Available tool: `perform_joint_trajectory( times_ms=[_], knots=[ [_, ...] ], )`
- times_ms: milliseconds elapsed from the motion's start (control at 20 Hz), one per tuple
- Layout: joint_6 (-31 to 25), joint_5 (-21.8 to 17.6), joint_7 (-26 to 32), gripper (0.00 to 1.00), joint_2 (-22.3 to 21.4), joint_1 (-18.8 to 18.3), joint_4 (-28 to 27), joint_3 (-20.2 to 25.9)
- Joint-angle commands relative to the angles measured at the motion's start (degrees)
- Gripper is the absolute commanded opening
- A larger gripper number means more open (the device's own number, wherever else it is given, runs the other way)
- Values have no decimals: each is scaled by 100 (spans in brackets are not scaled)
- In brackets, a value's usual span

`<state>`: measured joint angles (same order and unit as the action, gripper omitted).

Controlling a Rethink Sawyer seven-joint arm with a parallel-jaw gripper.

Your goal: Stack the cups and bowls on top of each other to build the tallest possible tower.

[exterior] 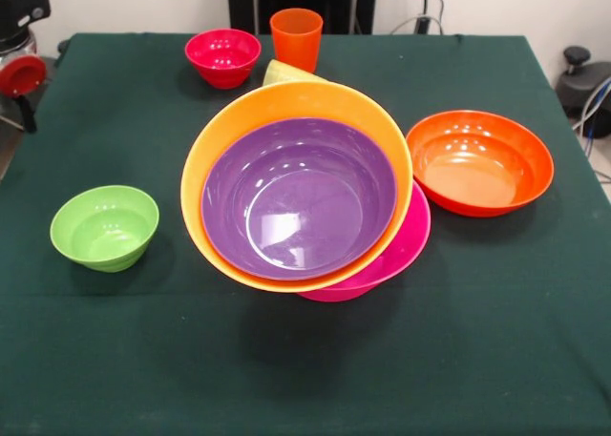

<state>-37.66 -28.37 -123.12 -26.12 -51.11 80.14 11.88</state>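
Three nested bowls make up what shows of the tower: a large glossy purple plastic bowl [298,197] sits inside a large yellow-orange plastic bowl [296,102], and both tip steeply toward the camera over a large pink plastic bowl [406,245] at the base. A pale yellow-green rim [286,72] peeks out just behind the stack; I cannot tell whether it is a cup or a bowl.

Only one black finger appears, so I cannot say whether the fingers are spread or pressed together. Only a red and black part of the arm shows with it at the upper left edge.

The lean looks like the main risk. Any piece set on the purple bowl's sloped inside may slide forward, or the added weight could pull the upper bowls off the pink one.

Loose pieces around the tower:
- A small red bowl [222,56]
- A ribbed orange tumbler [296,37]
- A small green bowl [104,226]
- A large orange-red bowl [479,161]

No brand, label or writing can be read.
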Motion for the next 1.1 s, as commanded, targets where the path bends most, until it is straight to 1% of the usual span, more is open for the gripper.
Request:
perform_joint_trajectory(
  times_ms=[50, 200, 250, 450, 600, 750, 900, 1100],
  knots=[
    [-438, 19, 580, 100, 225, 418, -338, 412],
    [-423, 104, 456, 100, 190, 442, -199, 387],
    [-312, 163, 162, 100, 55, 542, 40, 287],
    [-210, 328, -381, 100, -101, 743, 334, 52],
    [-60, 434, -526, 100, -211, 841, 607, -67],
    [183, 518, -698, 100, -336, 913, 991, -182],
    [537, 577, -938, 100, -415, 968, 1404, -323],
    [638, 693, -849, 100, -512, 911, 1671, -404]
  ],
)
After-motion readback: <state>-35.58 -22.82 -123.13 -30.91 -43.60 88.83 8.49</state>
